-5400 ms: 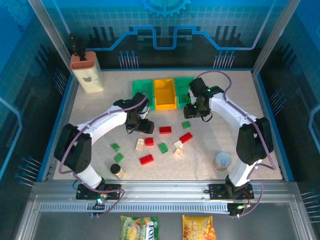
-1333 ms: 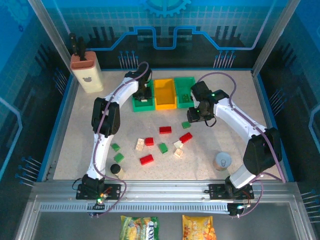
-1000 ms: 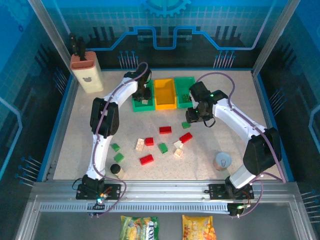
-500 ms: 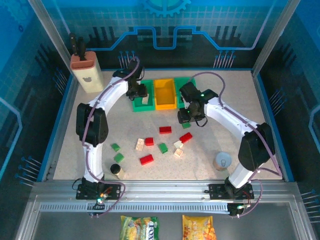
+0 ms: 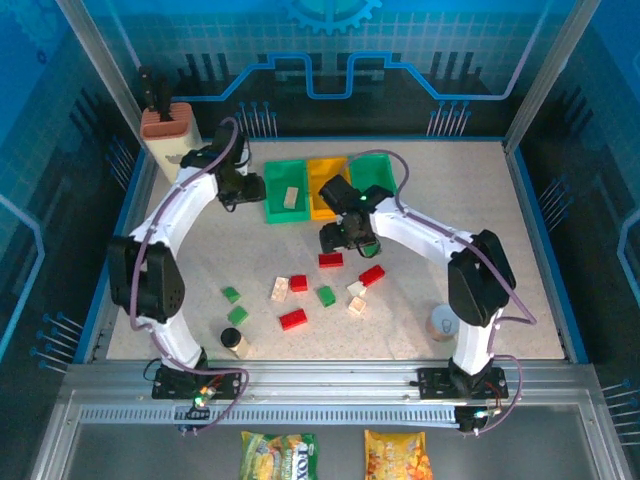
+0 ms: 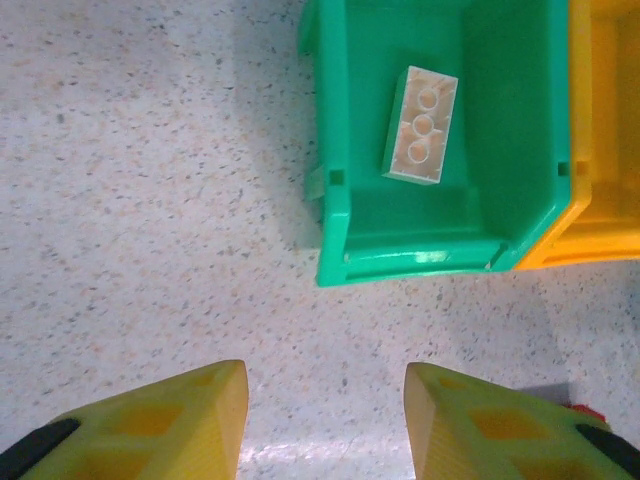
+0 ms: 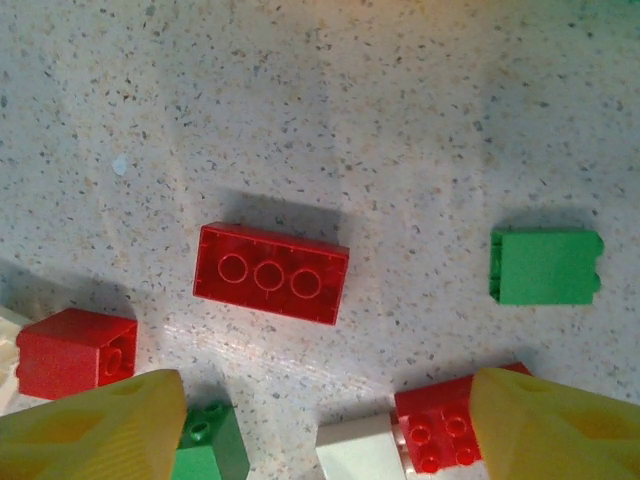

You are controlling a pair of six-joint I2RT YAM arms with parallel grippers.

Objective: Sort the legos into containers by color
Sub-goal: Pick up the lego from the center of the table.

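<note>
Where speckled beige tabletop (image 5: 450, 200) meets blue-lit back wall (image 5: 420, 50): three containers (image 5: 322, 170) at rear, cream brick (image 6: 421, 138) in left green one; loose legos (image 5: 293, 319) mid-table; left gripper (image 6: 325, 385) narrowly parted, empty; right gripper (image 7: 328, 390) wide, empty.

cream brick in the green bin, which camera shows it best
Left wrist: the cream brick is large and sharp, hollow underside up, in the green bin. Top external shows the brick as a pale speck. Right wrist faces loose bricks on the table.

Table (image 5: 460, 185) lies open right of the bins (image 5: 325, 166); legos (image 5: 326, 296) crowd the centre; knife block (image 5: 160, 127) fills far-left corner.
</note>
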